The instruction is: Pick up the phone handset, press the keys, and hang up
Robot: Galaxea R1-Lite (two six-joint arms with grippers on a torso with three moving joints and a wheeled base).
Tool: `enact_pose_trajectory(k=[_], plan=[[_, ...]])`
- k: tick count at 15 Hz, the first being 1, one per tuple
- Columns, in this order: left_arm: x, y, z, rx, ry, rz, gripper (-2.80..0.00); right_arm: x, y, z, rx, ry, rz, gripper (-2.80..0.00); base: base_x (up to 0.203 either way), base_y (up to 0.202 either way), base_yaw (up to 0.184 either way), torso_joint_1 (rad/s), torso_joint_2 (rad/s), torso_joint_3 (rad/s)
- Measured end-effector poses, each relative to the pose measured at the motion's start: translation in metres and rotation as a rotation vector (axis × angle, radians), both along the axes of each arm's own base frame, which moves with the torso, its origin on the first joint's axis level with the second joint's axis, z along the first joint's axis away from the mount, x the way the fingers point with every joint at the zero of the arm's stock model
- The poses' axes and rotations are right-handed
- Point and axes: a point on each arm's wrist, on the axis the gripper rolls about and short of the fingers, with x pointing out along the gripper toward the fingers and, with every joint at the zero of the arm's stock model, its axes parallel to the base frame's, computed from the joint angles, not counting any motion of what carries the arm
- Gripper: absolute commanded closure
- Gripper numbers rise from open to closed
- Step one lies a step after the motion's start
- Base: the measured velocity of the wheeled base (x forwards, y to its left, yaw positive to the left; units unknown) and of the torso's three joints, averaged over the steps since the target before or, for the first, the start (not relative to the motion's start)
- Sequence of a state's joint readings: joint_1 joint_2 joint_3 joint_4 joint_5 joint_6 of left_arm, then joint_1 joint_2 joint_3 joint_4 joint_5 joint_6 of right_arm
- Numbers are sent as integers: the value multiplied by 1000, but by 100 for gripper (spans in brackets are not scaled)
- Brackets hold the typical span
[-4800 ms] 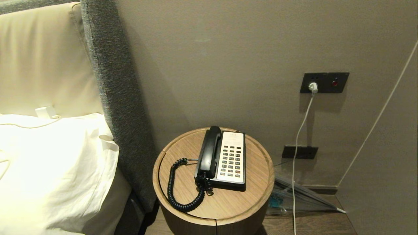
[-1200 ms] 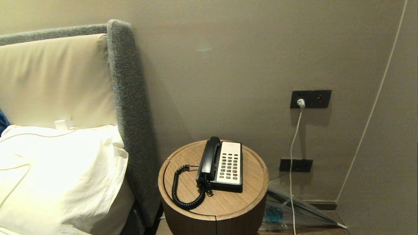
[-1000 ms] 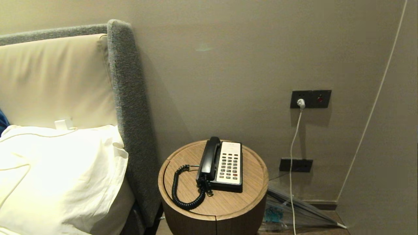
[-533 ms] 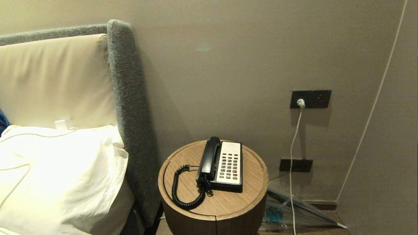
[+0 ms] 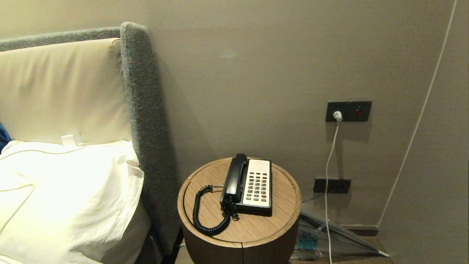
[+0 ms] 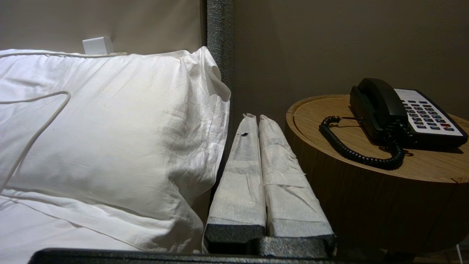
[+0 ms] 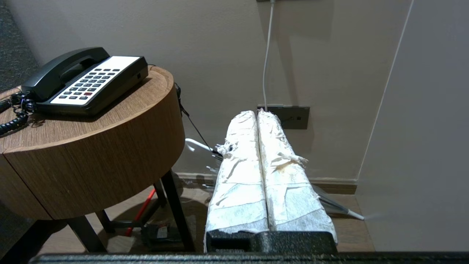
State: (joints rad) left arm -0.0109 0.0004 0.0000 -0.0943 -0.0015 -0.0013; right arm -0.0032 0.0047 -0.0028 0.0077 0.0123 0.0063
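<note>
Head view is showing the handset (image 5: 233,175) cradled, nothing begun; both grippers' jaws are sitting closed, empty, the phone well beyond them; next, reaching.

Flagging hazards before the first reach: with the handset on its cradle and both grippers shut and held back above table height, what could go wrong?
1. The coiled cord loops across the round table; lifting the phone handset far could drag the light phone base.
2. The keys are small and close-set; wrapped gripper fingers could press several at once.
3. The left gripper sits back from the table and higher than its top, so coming in too low could clip the rim.
</note>
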Motion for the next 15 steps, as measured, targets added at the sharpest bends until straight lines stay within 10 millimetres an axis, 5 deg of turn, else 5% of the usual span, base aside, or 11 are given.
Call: enact_pose_trajectory(k=[15], plan=[[0, 0, 0, 0, 0, 0, 0, 0, 0, 0, 0, 2, -1, 0, 0, 0, 0, 0, 0, 0]])
